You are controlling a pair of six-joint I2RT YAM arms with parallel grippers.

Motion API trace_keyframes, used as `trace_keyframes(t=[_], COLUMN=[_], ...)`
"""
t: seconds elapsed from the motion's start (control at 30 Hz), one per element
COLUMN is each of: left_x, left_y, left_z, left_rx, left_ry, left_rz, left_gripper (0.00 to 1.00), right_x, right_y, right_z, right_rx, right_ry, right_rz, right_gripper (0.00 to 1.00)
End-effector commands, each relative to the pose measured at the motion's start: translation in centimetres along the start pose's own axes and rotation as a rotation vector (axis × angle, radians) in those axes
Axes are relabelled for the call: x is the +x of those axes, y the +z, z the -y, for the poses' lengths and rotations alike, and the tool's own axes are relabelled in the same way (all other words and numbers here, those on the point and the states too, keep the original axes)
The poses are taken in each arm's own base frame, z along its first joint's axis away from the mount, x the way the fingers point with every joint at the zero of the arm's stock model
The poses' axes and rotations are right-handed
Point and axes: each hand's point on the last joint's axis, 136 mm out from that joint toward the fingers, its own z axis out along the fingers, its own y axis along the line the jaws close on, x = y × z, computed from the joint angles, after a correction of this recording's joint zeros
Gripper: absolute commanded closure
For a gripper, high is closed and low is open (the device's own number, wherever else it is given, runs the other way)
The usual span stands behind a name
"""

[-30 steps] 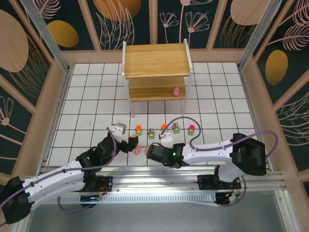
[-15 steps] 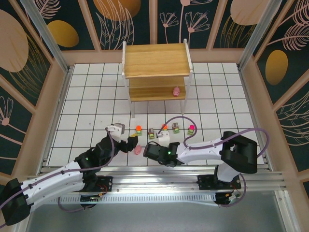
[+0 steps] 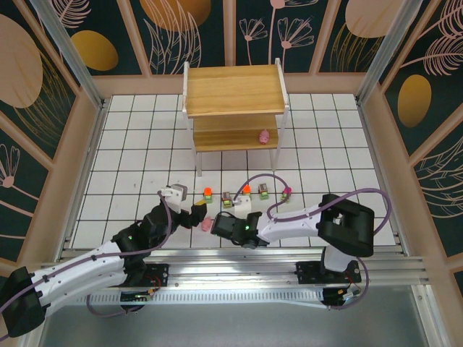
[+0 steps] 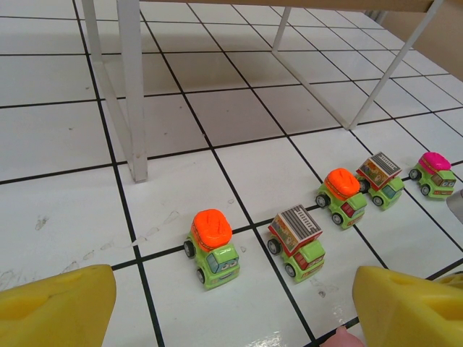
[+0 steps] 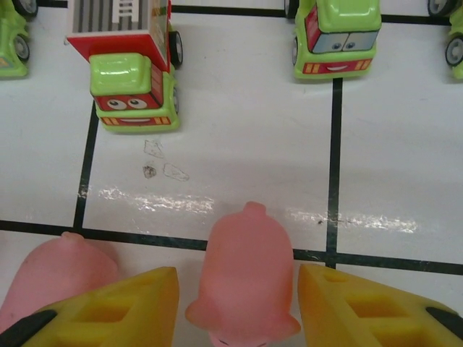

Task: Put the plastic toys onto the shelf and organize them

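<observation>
Pads of my right claw [image 5: 242, 293] have drawn in around a pink pig [image 5: 246, 278] on the desk [image 5: 239, 144], my arm having swung left to reach it. They sit just beside its flanks, and I cannot tell whether they pinch yet. A second pig [image 5: 61, 271] lies just to its left. My left claw [image 4: 235, 311] stays spread before the trucks [image 4: 213, 249]. A third pig [image 3: 265, 135] already stands on the shelf [image 3: 233, 90], lower tier, so this one looks next.

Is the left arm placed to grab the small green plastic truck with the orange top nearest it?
Probably yes: the open left gripper faces the nearest orange-topped green truck, bare tile between them.
</observation>
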Motion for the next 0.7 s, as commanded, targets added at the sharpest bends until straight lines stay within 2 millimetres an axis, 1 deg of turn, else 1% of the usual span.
trace_keyframes(t=[0.0,0.13,0.67], left_x=[-0.1,-0.1,-0.2], left_y=[-0.1,-0.1,-0.1], left_z=[0.2,0.1,0.2], left_rx=[0.008,0.007,0.008], left_ry=[0.008,0.008,0.008], left_rz=[0.013,0.014,0.016], left_gripper=[0.15,0.15,0.15], right_x=[-1.2,-1.0,0.0], right_y=[0.1,0.4,1.1], right_z=[0.0,0.5,0.9], right_rx=[0.029,0.051,0.068], right_ry=[0.031,0.041,0.056], right_rz=[0.053,0.054,0.041], right_gripper=[0.54,0.55,0.6])
